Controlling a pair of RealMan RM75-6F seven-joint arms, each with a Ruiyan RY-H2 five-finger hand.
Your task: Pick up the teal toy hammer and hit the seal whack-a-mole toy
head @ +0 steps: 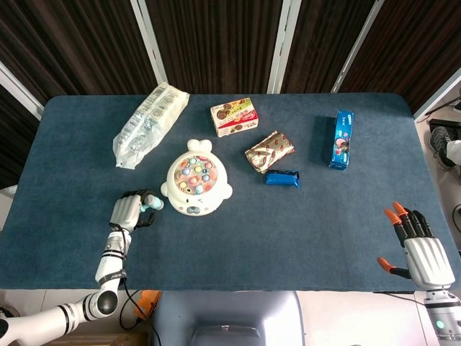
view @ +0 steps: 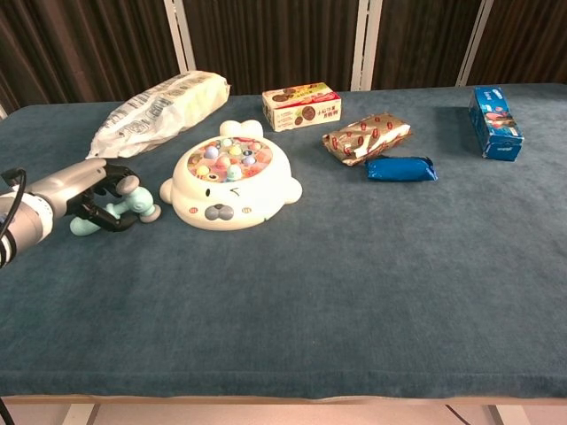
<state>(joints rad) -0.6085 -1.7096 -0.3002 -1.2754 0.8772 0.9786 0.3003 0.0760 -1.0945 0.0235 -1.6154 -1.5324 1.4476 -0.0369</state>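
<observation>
The teal toy hammer [head: 152, 203] lies on the blue table just left of the white seal whack-a-mole toy [head: 196, 178], head towards the toy. My left hand [head: 129, 211] has its fingers curled around the hammer's handle. In the chest view the left hand [view: 96, 189] covers the handle, and the hammer [view: 135, 205] still rests on the cloth beside the seal toy [view: 230, 179]. At the table's near right corner my right hand [head: 421, 249] is open with fingers spread, holding nothing.
A clear snack bag [head: 149, 122] lies at the back left. Behind and right of the seal toy lie a cookie box [head: 234, 117], a brown packet [head: 269, 151], a small blue packet [head: 282, 178] and a blue box [head: 341, 138].
</observation>
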